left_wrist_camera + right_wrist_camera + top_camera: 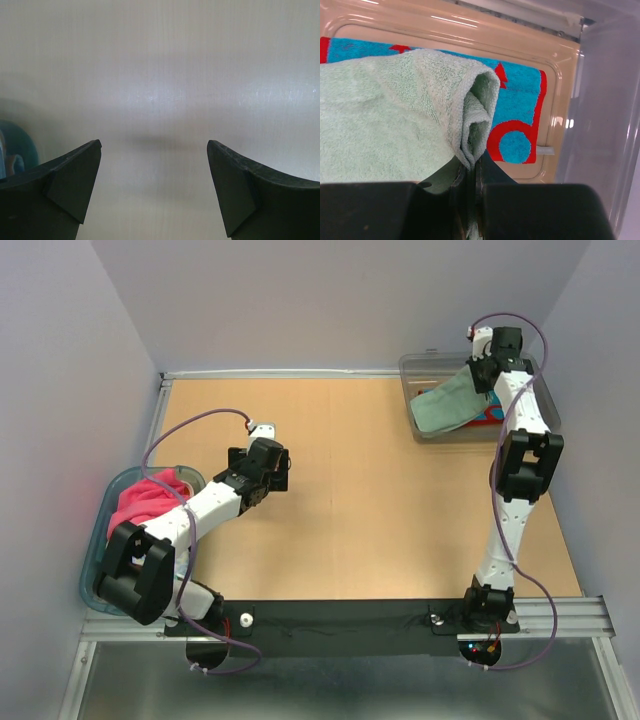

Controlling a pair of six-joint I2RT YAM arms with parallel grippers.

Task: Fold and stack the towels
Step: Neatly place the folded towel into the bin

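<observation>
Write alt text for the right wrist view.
The right gripper is shut on a bunched fold of a pale green towel. Beneath it, a blue towel with red lettering lies flat on the floor of a clear bin.

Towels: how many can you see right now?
3. A pale green towel hangs from the right pincer over the clear bin. A blue-and-red towel lies inside it. A pink towel sits in the blue-rimmed tub. Others may hide underneath.
</observation>
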